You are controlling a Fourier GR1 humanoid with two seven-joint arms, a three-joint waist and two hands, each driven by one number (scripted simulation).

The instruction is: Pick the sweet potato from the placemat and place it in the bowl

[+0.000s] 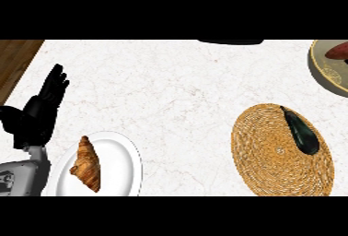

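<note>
A reddish-brown sweet potato (338,50) lies inside the tan bowl (319,69) at the far right edge; both are cut off by the frame. The round woven placemat (272,156) sits at the lower right. On its right half lies a slim, dark, glossy object (299,132) with a pointed far end; I cannot tell what it is. My left hand (37,115) rests open at the left edge, fingers pointing up, touching nothing. My right hand does not show.
A white plate (122,156) at the lower left holds a croissant (86,163), just right of my left forearm. A dark shape (231,41) pokes in at the top edge. A wooden strip (15,60) borders the marble counter at the left.
</note>
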